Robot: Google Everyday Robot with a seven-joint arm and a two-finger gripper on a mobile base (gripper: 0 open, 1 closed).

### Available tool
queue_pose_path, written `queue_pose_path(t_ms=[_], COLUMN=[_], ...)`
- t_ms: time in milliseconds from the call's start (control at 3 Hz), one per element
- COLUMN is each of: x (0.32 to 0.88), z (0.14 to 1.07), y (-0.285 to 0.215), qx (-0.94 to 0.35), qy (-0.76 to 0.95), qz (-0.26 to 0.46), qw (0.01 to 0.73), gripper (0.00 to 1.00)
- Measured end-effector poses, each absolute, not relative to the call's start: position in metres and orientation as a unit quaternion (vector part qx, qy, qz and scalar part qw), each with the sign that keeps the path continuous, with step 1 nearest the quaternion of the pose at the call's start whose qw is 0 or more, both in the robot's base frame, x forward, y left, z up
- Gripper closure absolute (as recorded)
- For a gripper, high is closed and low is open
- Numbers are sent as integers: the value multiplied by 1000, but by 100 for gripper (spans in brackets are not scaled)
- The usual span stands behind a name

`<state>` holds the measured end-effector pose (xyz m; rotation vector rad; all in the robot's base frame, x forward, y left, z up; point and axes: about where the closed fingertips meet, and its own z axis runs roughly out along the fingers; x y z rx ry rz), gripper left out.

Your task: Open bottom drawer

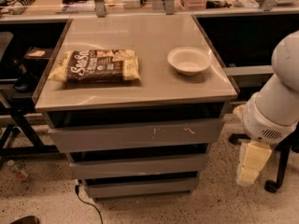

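Note:
A grey cabinet stands in the middle with three handleless drawer fronts under a tabletop. The bottom drawer is the narrowest front, plain, just above the floor, and looks shut. Above it are the mid-width front and the widest front, which has white scratch marks. My gripper is cream-coloured and hangs down from the white arm at the right. It is beside the cabinet's right side, about level with the tabletop, and touches nothing.
A brown snack bag and a white bowl lie on the tabletop. A black cable runs on the floor at the cabinet's lower left. A chair base stands behind my arm. Dark frames and a bottle are at the left.

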<state>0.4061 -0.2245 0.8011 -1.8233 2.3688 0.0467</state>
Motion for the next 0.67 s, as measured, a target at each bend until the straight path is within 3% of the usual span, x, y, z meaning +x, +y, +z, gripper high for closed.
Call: queue_pose_path(t_ms=[667], x=[399], z=[754], y=[-222], qx=[-605], qy=[794], qz=[39], qw=[41], gripper=[0])
